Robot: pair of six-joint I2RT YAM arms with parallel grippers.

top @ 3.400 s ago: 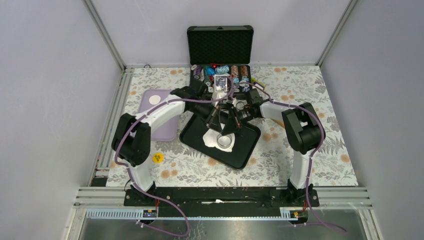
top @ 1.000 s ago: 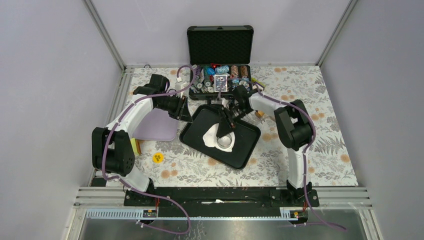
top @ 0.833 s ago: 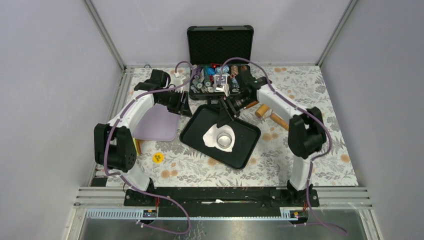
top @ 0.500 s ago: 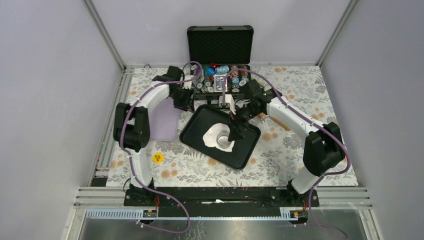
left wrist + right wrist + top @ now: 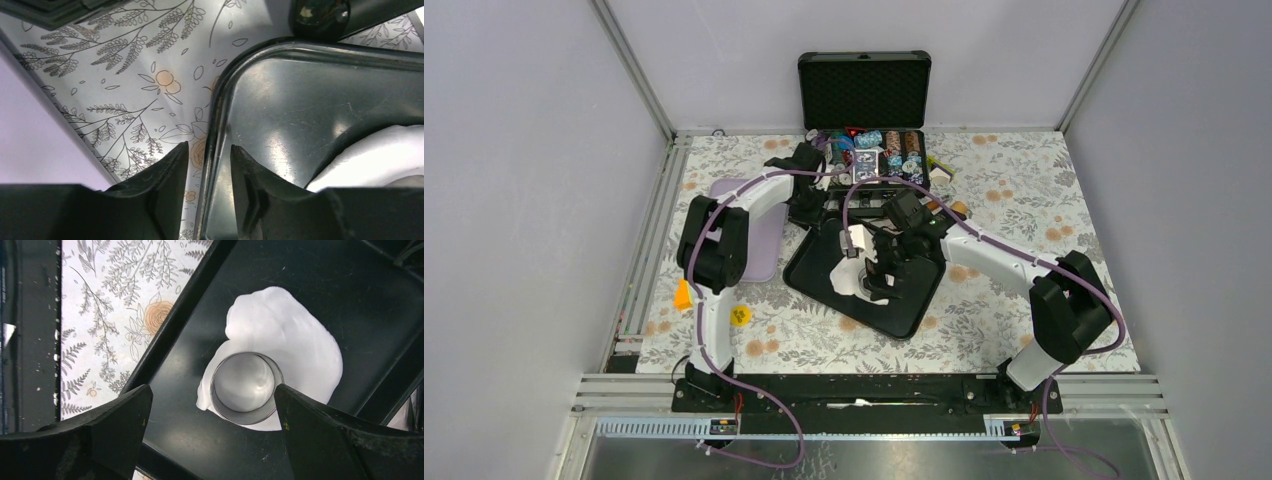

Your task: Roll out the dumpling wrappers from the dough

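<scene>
The dough [image 5: 295, 335] is a flat, irregular white sheet on the black tray [image 5: 200, 440]. A steel ring cutter [image 5: 218, 405] stands on the dough's near edge. My right gripper [image 5: 212, 390] hovers over the cutter, jaws wide open, one finger on each side and touching nothing. In the top view it [image 5: 879, 270] covers part of the dough [image 5: 846, 283]. My left gripper [image 5: 210, 150] is open at the tray's far left corner [image 5: 216, 115], one finger outside the rim and one inside. No dumpling wrappers are in view.
A lilac board [image 5: 759, 245] lies left of the tray [image 5: 914, 305], partly under my left arm. An open black case of chips [image 5: 864, 150] stands behind the tray. A yellow piece [image 5: 740, 316] and an orange piece [image 5: 682, 295] lie at the front left.
My left gripper swung from over the middle of the tray to the tray's far left corner. My right gripper opened wide over the ring cutter.
</scene>
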